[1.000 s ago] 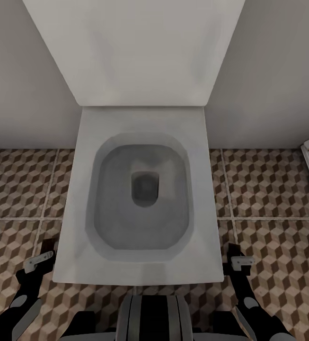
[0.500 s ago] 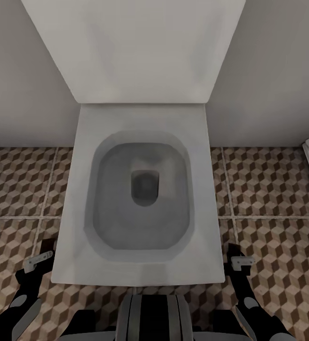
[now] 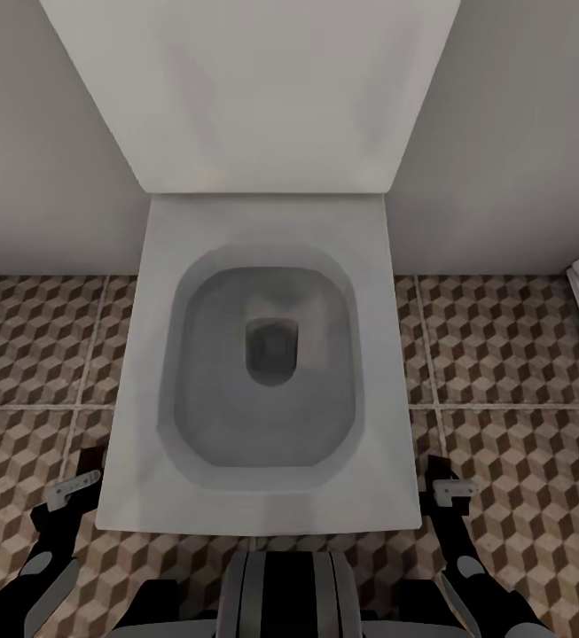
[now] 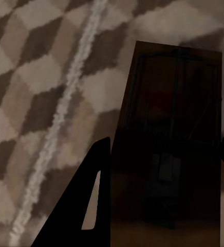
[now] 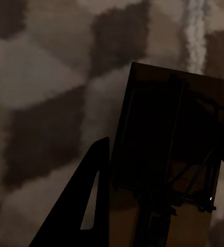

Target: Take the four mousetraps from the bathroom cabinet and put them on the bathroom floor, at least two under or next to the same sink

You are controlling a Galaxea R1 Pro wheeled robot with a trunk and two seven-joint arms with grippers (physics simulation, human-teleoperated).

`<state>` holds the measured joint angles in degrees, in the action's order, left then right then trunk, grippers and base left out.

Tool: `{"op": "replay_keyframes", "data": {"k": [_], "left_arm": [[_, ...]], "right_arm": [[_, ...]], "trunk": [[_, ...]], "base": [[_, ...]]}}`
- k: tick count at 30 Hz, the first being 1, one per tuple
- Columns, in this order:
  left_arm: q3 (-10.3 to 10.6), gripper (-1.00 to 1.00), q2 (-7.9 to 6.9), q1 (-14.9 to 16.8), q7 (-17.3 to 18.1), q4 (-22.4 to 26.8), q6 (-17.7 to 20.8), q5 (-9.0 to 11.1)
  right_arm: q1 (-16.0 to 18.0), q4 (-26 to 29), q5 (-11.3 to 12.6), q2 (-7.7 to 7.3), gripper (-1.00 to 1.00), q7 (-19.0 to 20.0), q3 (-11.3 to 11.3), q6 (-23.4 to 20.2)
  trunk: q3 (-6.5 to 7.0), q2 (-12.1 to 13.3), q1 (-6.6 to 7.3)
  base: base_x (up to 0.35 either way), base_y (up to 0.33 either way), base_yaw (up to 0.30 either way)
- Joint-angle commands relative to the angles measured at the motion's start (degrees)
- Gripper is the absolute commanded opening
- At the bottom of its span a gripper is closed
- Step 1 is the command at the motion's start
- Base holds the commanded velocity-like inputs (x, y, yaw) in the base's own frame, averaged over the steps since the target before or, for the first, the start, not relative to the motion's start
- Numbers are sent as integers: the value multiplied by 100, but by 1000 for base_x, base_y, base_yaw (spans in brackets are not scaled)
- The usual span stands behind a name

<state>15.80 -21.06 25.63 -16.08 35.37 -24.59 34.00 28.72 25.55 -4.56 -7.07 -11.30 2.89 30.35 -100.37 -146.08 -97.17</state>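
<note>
Cube-patterned bathroom floor (image 3: pixel 502 354) tiles spread on both sides of a white toilet (image 3: pixel 258 496), whose bowl holds only a dark drain and whose lid stands raised against the pale wall (image 3: pixel 502 133). Left gripper (image 3: pixel 81 474) hangs just beside the toilet's near corner, clamped on a dark-brown mousetrap (image 4: pixel 171 154) between its fingers. Right gripper (image 3: pixel 444 478) hangs at the opposite corner, likewise closed on a second mousetrap (image 5: pixel 171 149) above the tiles.
</note>
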Motion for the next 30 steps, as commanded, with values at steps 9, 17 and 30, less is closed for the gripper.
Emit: {"op": "replay_keyframes", "data": {"k": [9, 17, 30], "left_arm": [[62, -100, 39, 3, -63, -40, -9, 11], [62, -100, 41, 3, -39, -64, -21, 10], [37, -100, 14, 3, -35, -65, -46, 8]], "right_arm": [[2, -3, -36, -5, -100, -39, 28, 4], [2, -3, -36, -5, -100, -39, 31, 1], [2, 0, -45, -5, -100, -48, 36, -2]], "trunk": [[-3, -1, 1], [-3, -1, 1], [-3, -1, 1]], "base": [[0, 0, 0], [0, 0, 0], [0, 0, 0]]}}
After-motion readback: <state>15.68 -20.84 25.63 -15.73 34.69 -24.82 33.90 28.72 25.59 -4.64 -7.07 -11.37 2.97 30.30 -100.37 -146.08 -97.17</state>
